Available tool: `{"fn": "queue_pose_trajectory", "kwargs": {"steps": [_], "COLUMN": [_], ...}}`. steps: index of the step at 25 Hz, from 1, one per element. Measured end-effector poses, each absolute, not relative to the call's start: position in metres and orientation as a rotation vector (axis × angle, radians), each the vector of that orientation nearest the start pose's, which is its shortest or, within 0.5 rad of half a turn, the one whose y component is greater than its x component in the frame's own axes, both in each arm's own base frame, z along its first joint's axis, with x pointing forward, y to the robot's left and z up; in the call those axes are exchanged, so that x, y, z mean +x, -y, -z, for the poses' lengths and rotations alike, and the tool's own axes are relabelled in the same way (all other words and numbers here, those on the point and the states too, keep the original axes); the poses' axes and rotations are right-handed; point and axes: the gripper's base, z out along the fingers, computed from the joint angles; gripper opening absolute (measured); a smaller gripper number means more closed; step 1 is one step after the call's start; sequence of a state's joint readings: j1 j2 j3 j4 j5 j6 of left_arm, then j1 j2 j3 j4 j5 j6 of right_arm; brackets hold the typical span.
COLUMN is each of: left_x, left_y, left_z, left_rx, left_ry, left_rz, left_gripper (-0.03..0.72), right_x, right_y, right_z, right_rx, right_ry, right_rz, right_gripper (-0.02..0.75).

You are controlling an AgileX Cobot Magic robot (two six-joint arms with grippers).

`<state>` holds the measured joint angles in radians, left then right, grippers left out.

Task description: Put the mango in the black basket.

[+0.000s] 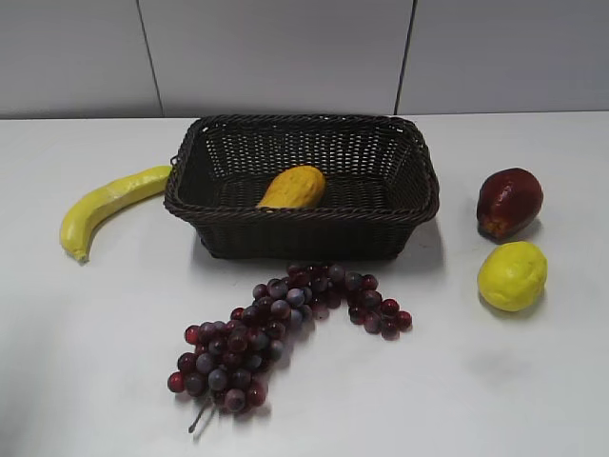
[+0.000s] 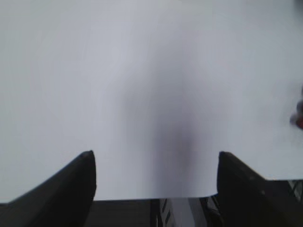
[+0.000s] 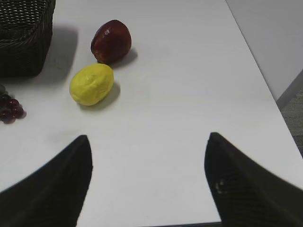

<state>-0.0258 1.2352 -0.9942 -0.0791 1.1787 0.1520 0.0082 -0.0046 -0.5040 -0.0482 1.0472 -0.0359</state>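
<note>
The yellow-orange mango (image 1: 292, 188) lies inside the black basket (image 1: 302, 213), on its floor left of the middle. The basket stands at the back middle of the white table; its corner also shows in the right wrist view (image 3: 23, 42). No arm shows in the exterior view. My left gripper (image 2: 156, 156) is open and empty above bare table near the front edge. My right gripper (image 3: 147, 139) is open and empty above bare table, nearer than the lemon (image 3: 92, 84).
A yellow banana (image 1: 105, 205) lies left of the basket. A bunch of dark red grapes (image 1: 276, 328) lies in front of it, with a few at the edge of the right wrist view (image 3: 9, 109). A dark red fruit (image 1: 509, 202) and the lemon (image 1: 513, 275) lie right.
</note>
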Motion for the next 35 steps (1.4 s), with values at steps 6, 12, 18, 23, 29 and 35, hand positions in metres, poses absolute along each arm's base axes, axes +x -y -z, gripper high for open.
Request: {"fn": "queue_pose_trajectory", "kwargs": {"steps": [6, 12, 18, 23, 29, 35], "left_x": [0.128, 0.051, 0.005, -0.003, -0.001, -0.001], "left_y": [0.01, 0.008, 0.006, 0.005, 0.005, 0.005], "left_z": [-0.287, -0.287, -0.282, -0.273, -0.272, -0.272], "left_rx": [0.213, 0.2, 0.193, 0.19, 0.189, 0.189], "left_ry": [-2.702, -2.369, -2.14, -2.094, -2.098, -2.098], "left_rz": [0.07, 0.041, 0.015, 0.003, -0.003, -0.004], "left_gripper": [0.589, 0.589, 0.589, 0.589, 0.589, 0.589], "right_x": [-0.006, -0.006, -0.006, -0.006, -0.006, -0.006], "right_y": [0.004, 0.004, 0.004, 0.004, 0.004, 0.004], "right_z": [-0.28, -0.28, -0.28, -0.28, -0.28, -0.28], "right_rx": [-0.043, -0.043, -0.043, -0.043, -0.043, -0.043], "right_ry": [-2.022, -2.022, -2.022, -2.022, -2.022, -2.022], "right_rz": [0.075, 0.075, 0.075, 0.075, 0.075, 0.075], "right_gripper": [0.569, 0.569, 0.569, 0.569, 0.569, 0.569]}}
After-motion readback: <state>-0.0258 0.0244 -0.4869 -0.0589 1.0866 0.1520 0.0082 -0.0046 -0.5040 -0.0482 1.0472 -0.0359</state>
